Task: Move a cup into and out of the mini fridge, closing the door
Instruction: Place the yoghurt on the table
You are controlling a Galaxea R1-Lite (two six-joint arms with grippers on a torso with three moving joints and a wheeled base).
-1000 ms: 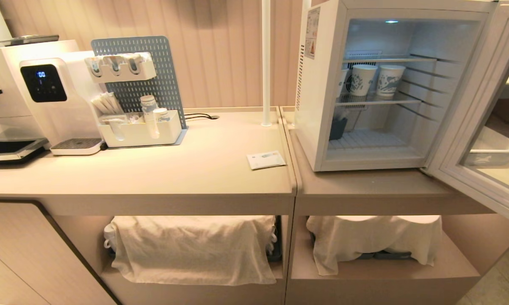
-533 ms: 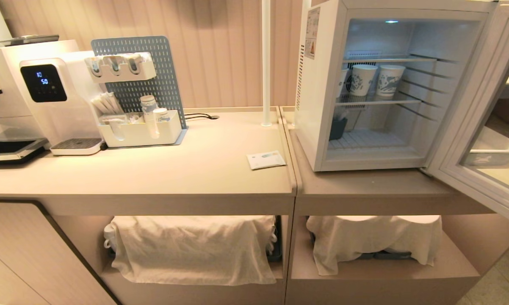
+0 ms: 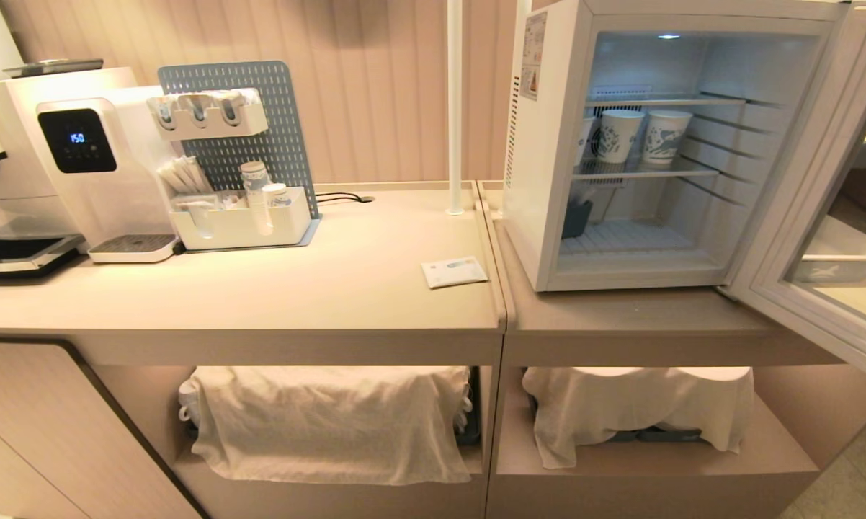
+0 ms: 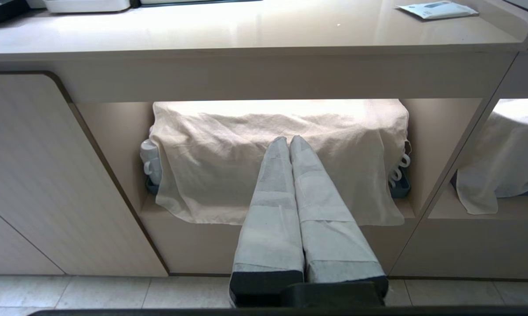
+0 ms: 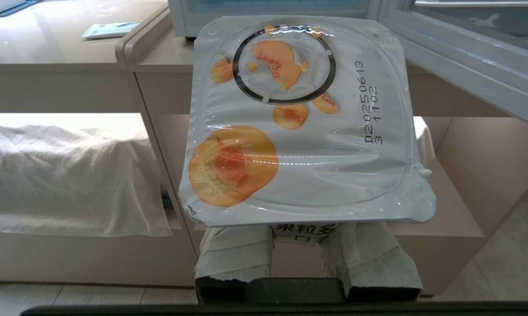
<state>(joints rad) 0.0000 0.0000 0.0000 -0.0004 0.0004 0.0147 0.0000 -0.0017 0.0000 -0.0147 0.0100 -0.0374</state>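
Right end effector [image 5: 308,239] stays clamped on the cup [image 5: 305,118]; only the dispenser display [image 3: 77,139] changed.

- Looks like a café-style drinks corner or office pantry, fitted with a pale counter [image 3: 296,288] before a ribbed panel wall [image 3: 382,86].
- Holds a white coffee machine [image 3: 51,144] and a pegboard organiser [image 3: 238,173] stocked with stirrers and sachets.
- Includes a mini fridge [image 3: 548,158] storing printed paper cups [image 3: 642,135].
- Keeps cloth-covered mugs [image 3: 325,422] on open shelves beneath.
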